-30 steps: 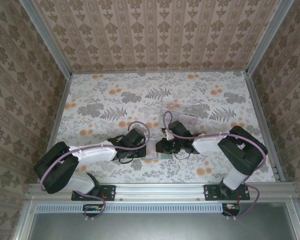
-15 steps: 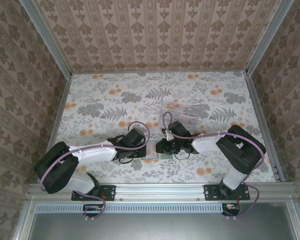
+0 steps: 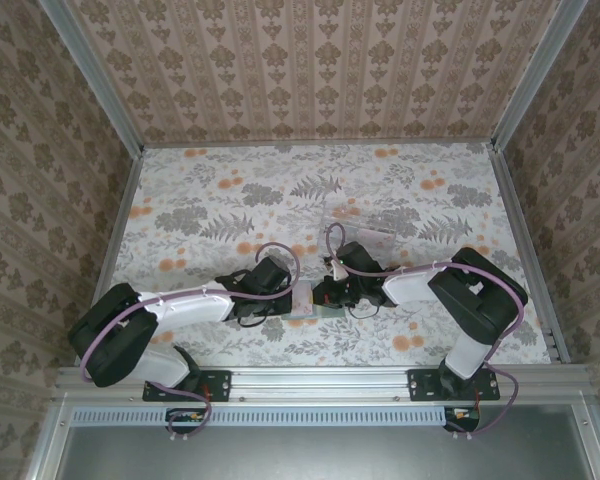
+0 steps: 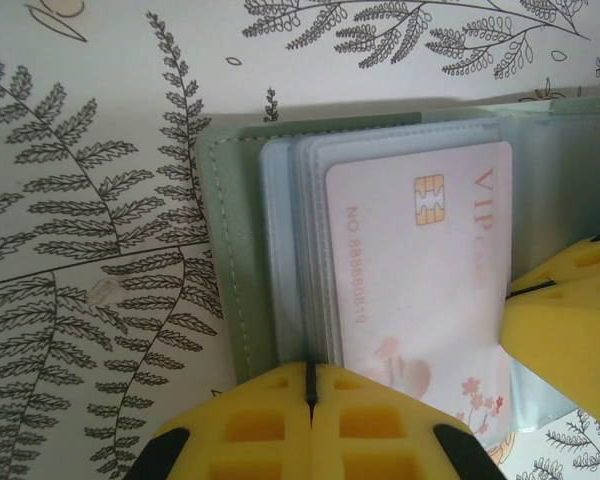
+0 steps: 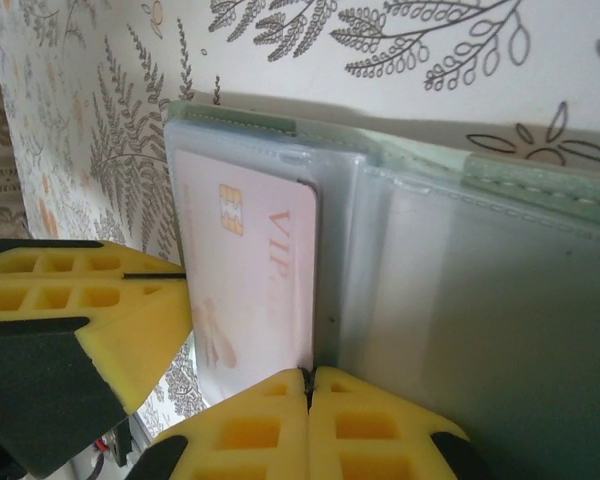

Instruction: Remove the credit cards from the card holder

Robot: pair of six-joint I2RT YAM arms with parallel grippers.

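The card holder (image 3: 306,303) lies open and flat on the flowered tabletop (image 3: 210,200), close to the near edge and about halfway between the left and right edges, with one gripper at each side of it. In the left wrist view its grey-green cover (image 4: 220,250) frames a stack of clear plastic sleeves. A pale pinkish credit card (image 4: 420,260) with a gold chip, the red letters "VIP", a printed number and a small flower drawing is on top. It seems to sit inside the uppermost sleeve, and I cannot tell how many other cards are under it. The left gripper (image 4: 310,375) has its two yellow pads pressed together with no gap, right at the near edge of the sleeves. I cannot tell if a thin sleeve is caught between them. In the right wrist view the same card (image 5: 250,270) lies on the left panel, beside the fold, and the other panel of the holder (image 5: 540,180) looks cloudy grey. The right gripper (image 5: 308,378) is also clenched, pads touching each other, just where the card's edge meets the fold. From above, the left gripper (image 3: 285,303) and the right gripper (image 3: 325,295) almost face each other across the wallet. A clear plastic tray (image 3: 380,238) lies near, toward the far edge.
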